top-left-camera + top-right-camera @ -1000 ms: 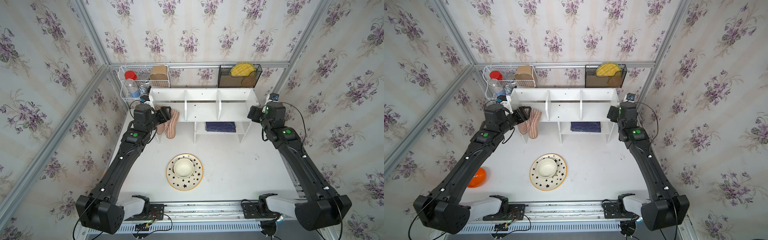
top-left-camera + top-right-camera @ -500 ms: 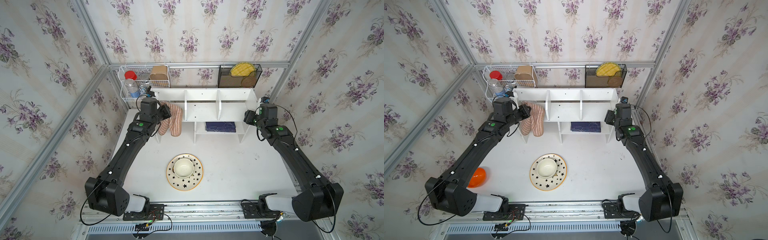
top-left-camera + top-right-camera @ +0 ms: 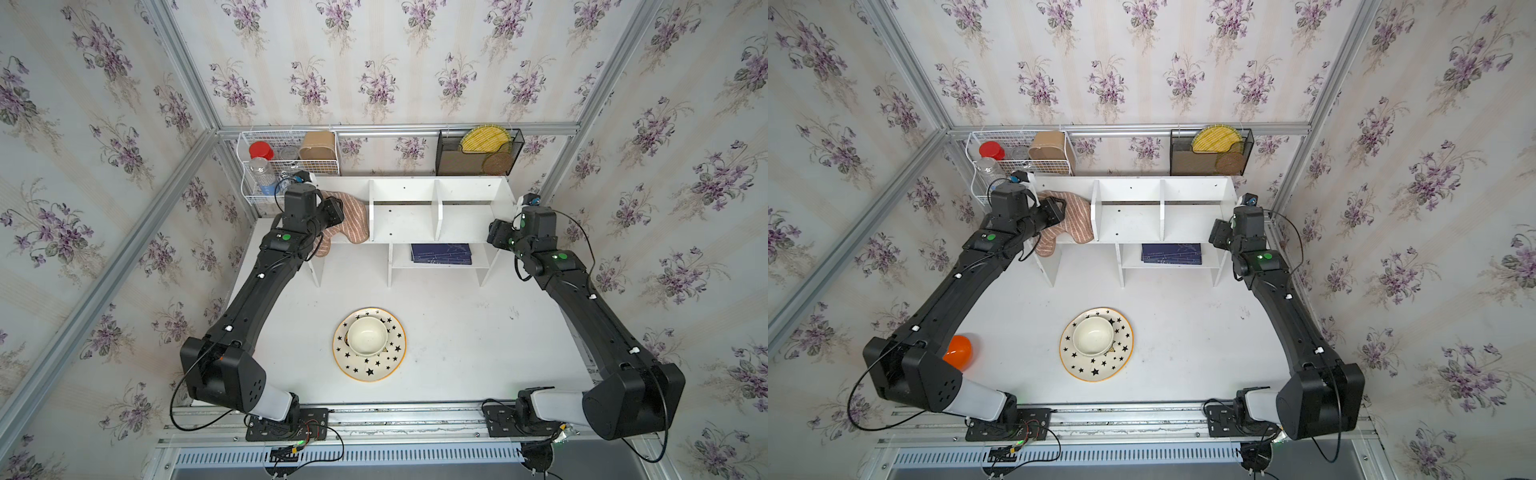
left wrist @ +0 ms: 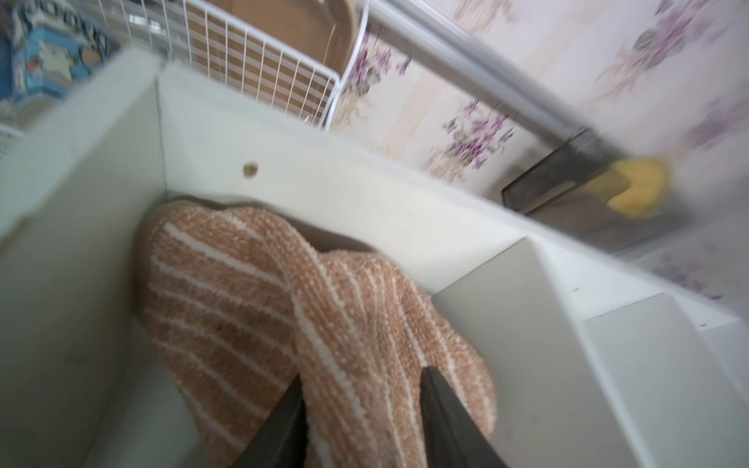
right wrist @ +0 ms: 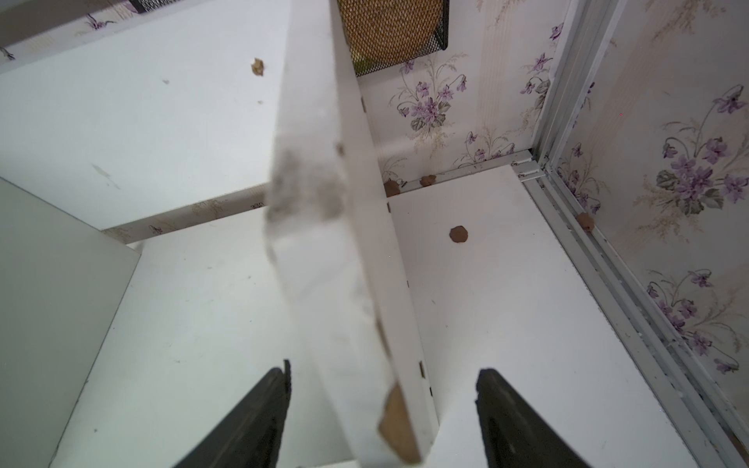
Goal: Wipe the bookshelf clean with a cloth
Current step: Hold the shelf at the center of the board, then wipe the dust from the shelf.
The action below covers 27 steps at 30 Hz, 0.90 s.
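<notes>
White worktop (image 3: 457,332), cloth (image 3: 353,216) in the bookshelf (image 3: 415,224) end compartment, left claw (image 4: 360,377) around it (gripping? can't tell), right claw (image 5: 383,372) released.

White wooden three-compartment bookshelf (image 3: 469,222), upright at twelve o'clock; brown beige-striped cloth (image 3: 354,216) drapes from its nine-o'clock compartment.
</notes>
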Each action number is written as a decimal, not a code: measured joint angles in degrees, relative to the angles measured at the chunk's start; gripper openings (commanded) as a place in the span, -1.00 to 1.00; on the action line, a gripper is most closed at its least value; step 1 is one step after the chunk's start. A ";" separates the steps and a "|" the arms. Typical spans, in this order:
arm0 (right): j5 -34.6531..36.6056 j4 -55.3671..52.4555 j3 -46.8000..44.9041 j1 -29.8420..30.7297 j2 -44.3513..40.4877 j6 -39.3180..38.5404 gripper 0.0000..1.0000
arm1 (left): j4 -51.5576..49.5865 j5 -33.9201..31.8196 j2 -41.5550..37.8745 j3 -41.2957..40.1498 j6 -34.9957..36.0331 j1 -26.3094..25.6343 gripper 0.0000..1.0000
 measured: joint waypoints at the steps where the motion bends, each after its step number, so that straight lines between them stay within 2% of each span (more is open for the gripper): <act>1: -0.26 0.02 0.00 -0.02 0.09 0.00 0.60 | 0.00 0.02 -0.50 -1.57 -0.57 -0.24 0.39; 3: -1.09 0.04 0.00 -0.15 0.22 0.00 0.60 | 0.20 -0.26 -1.36 -3.76 -0.79 -1.25 0.37; 5: -1.18 0.09 0.00 -0.28 0.33 0.00 0.55 | 0.44 -0.26 -1.38 -4.72 -0.72 -2.60 0.19; 9: -1.66 0.24 0.00 -0.46 0.68 0.24 0.40 | -0.11 -0.87 1.46 -1.97 -0.22 -3.50 -0.59; 11: -2.91 0.79 0.00 -0.72 1.14 0.24 0.18 | -1.84 -1.88 2.91 -0.04 -0.04 -3.67 -0.97; 15: -2.62 1.38 0.00 -1.07 2.64 0.22 -0.37 | -5.18 -5.35 3.13 1.55 0.94 -4.00 -1.00; 17: -2.10 1.88 0.07 -1.53 3.34 0.17 -0.58 | -6.88 -7.67 2.40 1.84 2.10 -3.76 -1.00; 20: -1.38 2.10 0.07 -1.49 3.43 -6.84 -0.93 | -8.81 -10.67 1.55 3.37 3.52 -2.84 -1.00; 22: -1.62 2.03 -0.04 -1.49 3.32 -12.39 -1.00 | -9.11 -12.15 1.55 4.87 4.33 -2.54 -1.00; 27: -2.14 3.19 -0.46 -1.42 3.39 -11.21 -1.00 | -7.67 -10.49 3.91 5.92 5.81 -3.87 -1.00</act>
